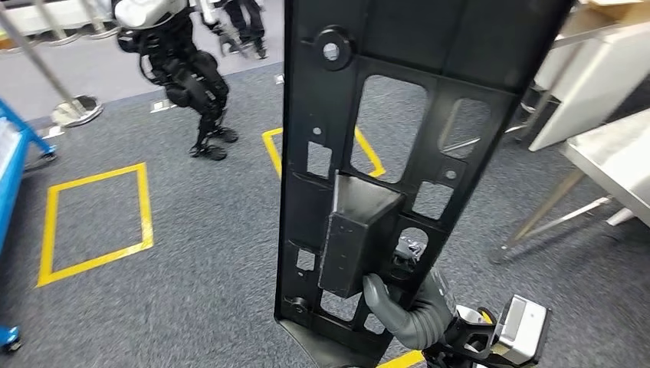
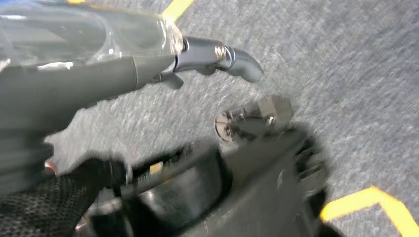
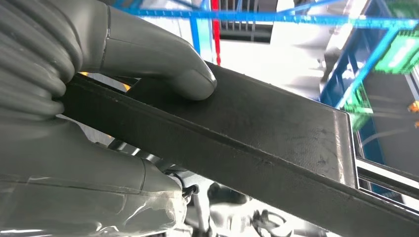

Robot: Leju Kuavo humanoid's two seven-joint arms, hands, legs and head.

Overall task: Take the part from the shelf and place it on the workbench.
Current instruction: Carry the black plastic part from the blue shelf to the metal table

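The part (image 1: 398, 130) stands upright, gripped low by the right robot hand (image 1: 410, 307); left robot hand (image 2: 217, 57) holds nothing.

We get even, diffuse indoor light in the head view, no hard shadows on the grey carpet (image 1: 192, 253); the black part (image 1: 383, 153) reads dark with faint sheen along its edges, verticals lean toward the frame sides. Left wrist view is dimmer and smeared with motion blur, the left hand (image 2: 217, 57) soft. Right wrist view is backlit: blown-out white behind the blue rack (image 3: 346, 29), right hand (image 3: 113, 54) close, slightly soft.
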